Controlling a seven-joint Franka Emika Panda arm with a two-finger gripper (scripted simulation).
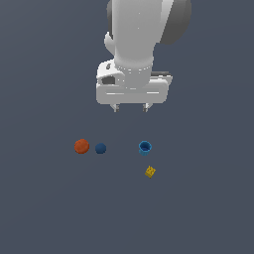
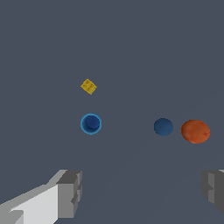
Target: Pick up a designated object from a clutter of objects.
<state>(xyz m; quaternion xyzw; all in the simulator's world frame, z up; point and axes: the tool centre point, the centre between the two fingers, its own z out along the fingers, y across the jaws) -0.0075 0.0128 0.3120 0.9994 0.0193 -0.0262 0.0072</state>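
The bright blue cup (image 1: 145, 147) stands upright on the grey floor, its hollow dark centre facing up; it also shows in the wrist view (image 2: 91, 124). A dark blue ball (image 1: 100, 148) and an orange ball (image 1: 82, 146) lie toward the exterior view's left of the cup; both show in the wrist view (image 2: 163, 127) (image 2: 195, 131). A yellow dotted block (image 1: 150, 171) lies near the cup, also in the wrist view (image 2: 89, 86). My gripper (image 1: 131, 107) hangs open and empty above the floor, higher in the picture than the cup. Its fingers (image 2: 70, 192) stand wide apart.
The grey floor (image 1: 49, 208) stretches around the four items. Nothing else lies on it in either view.
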